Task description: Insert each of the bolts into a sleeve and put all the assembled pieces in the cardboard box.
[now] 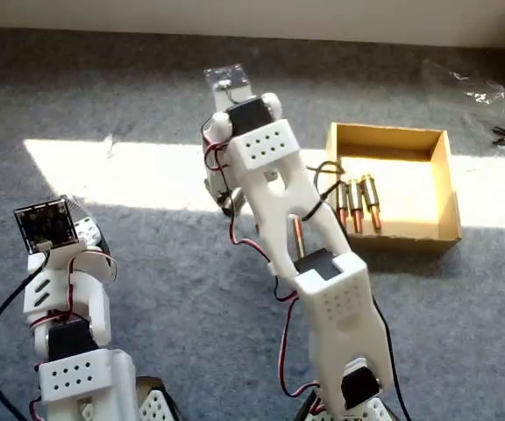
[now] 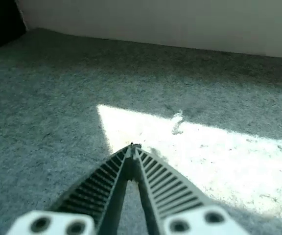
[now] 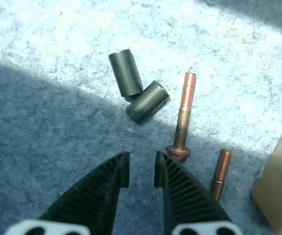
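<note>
While right hand (image 3: 141, 169) gapes, bolt (image 3: 182, 115) lies head-near, threads away.

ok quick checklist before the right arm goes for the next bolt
1. Right gripper open and empty: ok.
2. Nearest bolt lying free on the carpet: ok.
3. Second bolt fully visible: not ok, the gripper covers one end.
4. Sleeves apart: not ok, they touch.
5. Left gripper open to help: not ok, shut.
6. Cardboard box has room: ok.
</note>
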Robot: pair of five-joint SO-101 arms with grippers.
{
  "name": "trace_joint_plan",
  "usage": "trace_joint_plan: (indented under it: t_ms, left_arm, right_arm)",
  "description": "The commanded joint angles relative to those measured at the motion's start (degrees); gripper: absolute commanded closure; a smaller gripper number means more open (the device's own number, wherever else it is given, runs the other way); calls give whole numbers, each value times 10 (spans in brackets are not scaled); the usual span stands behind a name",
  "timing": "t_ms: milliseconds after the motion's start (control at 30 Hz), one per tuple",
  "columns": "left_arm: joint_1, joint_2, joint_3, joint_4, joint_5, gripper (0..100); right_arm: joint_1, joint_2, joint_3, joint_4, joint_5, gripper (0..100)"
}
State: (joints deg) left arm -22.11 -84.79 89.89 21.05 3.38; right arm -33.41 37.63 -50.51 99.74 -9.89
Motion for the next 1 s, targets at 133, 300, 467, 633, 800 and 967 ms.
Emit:
trace_joint_plan:
  t_ms: [133,300,467,633,800,967]
  left_arm:
    - [-7,-7,-20,-10,4,993]
    - [-7,-7,-20,-10,4,993]
    - [-7,-7,-20,-10,4,993]
    - [-7,-7,-20,-10,4,993]
    - [-7,-7,-20,-10,4,993]
    - [-7,-7,-19,-10,4,993]
  right_arm:
    - [-22,28,-29,-73,-141,925]
    - [-22,58,-29,-102,-204,924]
    - [-6,93,-29,-133,-297,924]
    - [3,108,-29,-132,-342,924]
    - [19,108,-29,-135,-346,924]
    - [30,110,-29,-135,-345,924]
